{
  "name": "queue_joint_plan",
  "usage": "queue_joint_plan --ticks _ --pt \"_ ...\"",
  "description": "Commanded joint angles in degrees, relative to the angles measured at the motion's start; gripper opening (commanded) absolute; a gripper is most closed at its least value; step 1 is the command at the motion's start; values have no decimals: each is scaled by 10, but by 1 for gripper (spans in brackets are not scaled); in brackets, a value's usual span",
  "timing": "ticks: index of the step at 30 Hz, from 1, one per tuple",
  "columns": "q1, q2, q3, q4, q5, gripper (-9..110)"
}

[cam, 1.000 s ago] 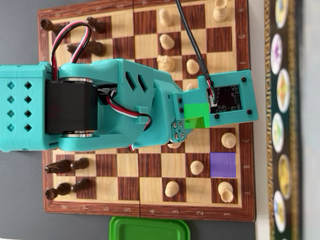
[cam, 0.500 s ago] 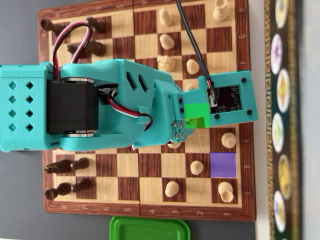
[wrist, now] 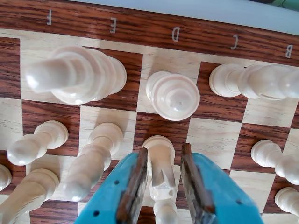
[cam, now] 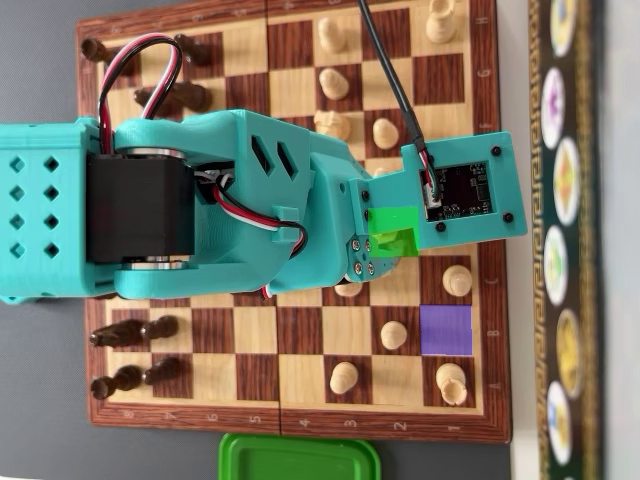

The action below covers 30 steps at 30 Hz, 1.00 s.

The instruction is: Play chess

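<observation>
Teal fingers [wrist: 161, 198] straddle a white knight [wrist: 160, 175] (contact unclear, so grip cannot be told); green container [cam: 299, 458] contents hidden.

White pawns [wrist: 93, 158] crowd the end effector [wrist: 163, 186] left; the right-hand square [wrist: 212, 140] seems free.

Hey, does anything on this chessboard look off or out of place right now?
Two squares look odd in the overhead view: one is solid purple, another bright green under the arm, unlike the wooden squares around them. No piece looks toppled.
</observation>
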Motion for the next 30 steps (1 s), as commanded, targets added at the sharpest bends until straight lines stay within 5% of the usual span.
queue_joint_plan --ticks 1,30 --pt "4 34 -23 -5 -3 12" --pt "7 182 48 -5 4 12"
